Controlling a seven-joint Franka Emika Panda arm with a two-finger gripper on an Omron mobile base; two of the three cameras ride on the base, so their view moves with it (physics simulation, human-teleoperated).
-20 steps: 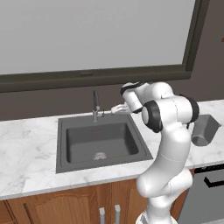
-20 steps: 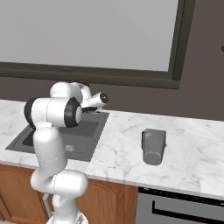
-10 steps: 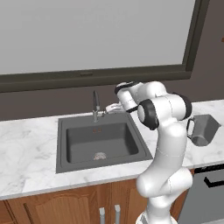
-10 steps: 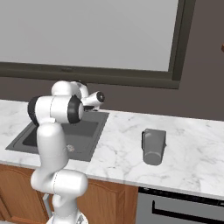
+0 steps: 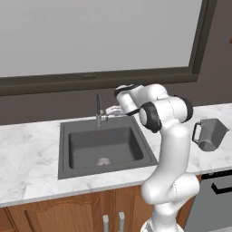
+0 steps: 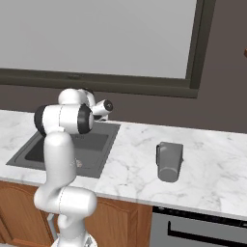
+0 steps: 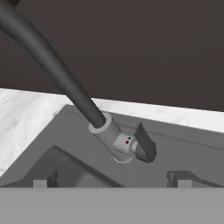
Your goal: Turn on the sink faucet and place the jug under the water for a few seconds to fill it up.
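The sink (image 5: 105, 147), a dark grey basin set into the marble counter (image 5: 27, 158), serves as the reference landmark. A round metal drain (image 5: 103, 161) lies on its floor, toward the front. At the middle of the sink's back rim stands the sink faucet (image 5: 98, 110), slim and upright, with a dark spout above a silver base. In the hand view the sink faucet (image 7: 83, 105) appears tilted, its small dark side lever (image 7: 145, 143) projecting from the silver base; two tiny red and blue dots mark that base.

Just right of the faucet, over the sink's back rim, hangs the gripper (image 5: 112, 110), reaching in sideways from the white arm (image 5: 165, 136). Its jaws stand wide apart and hold nothing; in the hand view the fingertips (image 7: 45, 180) sit near the lever without touching it.

Well to the right of the sink, on the counter, stands the jug (image 5: 210, 134), matte grey, upright, loop handle turned toward the sink. From the right base view the jug (image 6: 169, 160) stands clear of the arm, above a dark appliance front (image 6: 212, 231).
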